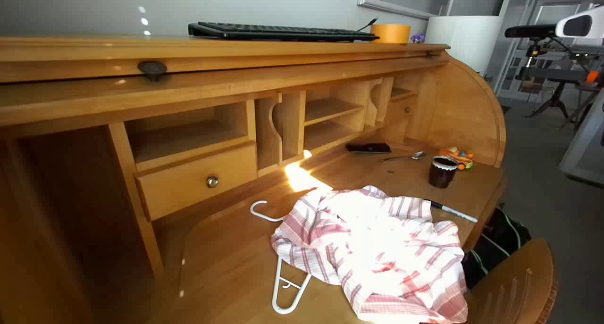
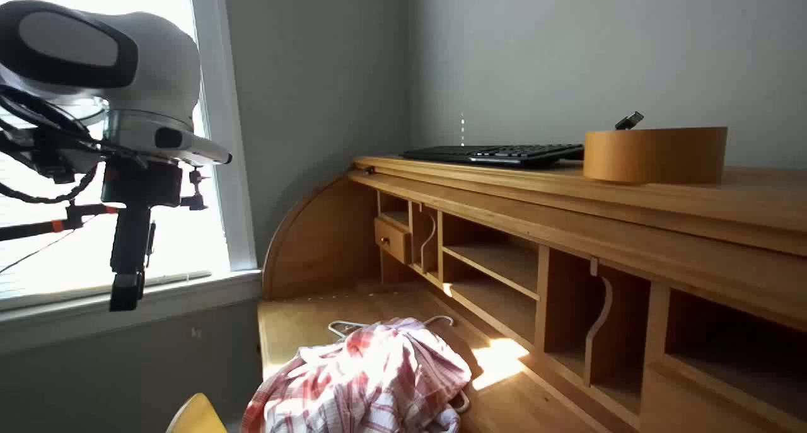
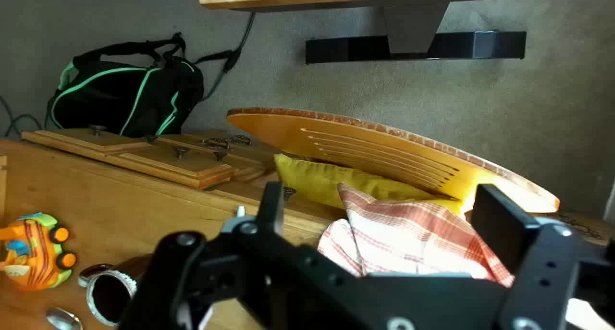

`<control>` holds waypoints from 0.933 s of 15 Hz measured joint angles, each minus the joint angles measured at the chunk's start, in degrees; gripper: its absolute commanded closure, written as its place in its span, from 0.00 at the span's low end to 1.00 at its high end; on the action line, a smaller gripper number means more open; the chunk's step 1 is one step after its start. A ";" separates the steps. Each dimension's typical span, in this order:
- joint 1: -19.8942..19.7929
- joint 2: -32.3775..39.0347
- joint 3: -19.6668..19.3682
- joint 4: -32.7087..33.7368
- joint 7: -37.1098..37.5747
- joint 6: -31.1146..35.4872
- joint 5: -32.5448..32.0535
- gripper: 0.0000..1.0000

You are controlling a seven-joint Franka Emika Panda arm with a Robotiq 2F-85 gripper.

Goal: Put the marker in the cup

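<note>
Wrist view: we see fingers (image 3: 503, 226) spread and empty, the marker (image 1: 453, 211) apparently beyond the frame-left one, slanting lower-right in an exterior view.

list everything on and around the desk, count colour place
Cup: 1, brown-black, desktop
Cloth: 1, red-white, desktop
Marker: 1, black-grey, cloth's edge
Hanger: at least 1, white, partly under cloth
Toy car: 1, orange, desktop
Spoon: 1, silver, desktop
Flat object: 1, black, desktop
Keyboard: 1, black, ledge
Round item: 1, orange, ledge
Lampshade: 1, white, beyond ledge
Bag: 1, black, floor
Chair: 1, brown, beside desktop
Cushion: 1, yellow, by chair
Arm: 1, white-black, before window
Fingers: 2, black, arm's end
</note>
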 measured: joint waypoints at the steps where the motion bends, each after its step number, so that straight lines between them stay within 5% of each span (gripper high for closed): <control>1: 0.00 0.03 0.00 0.00 0.00 0.00 0.00 0.00; 8: 0.06 0.15 -0.19 0.00 0.46 0.56 -0.23 0.00; 14: -2.85 7.40 -7.44 -0.92 0.13 15.83 -0.88 0.00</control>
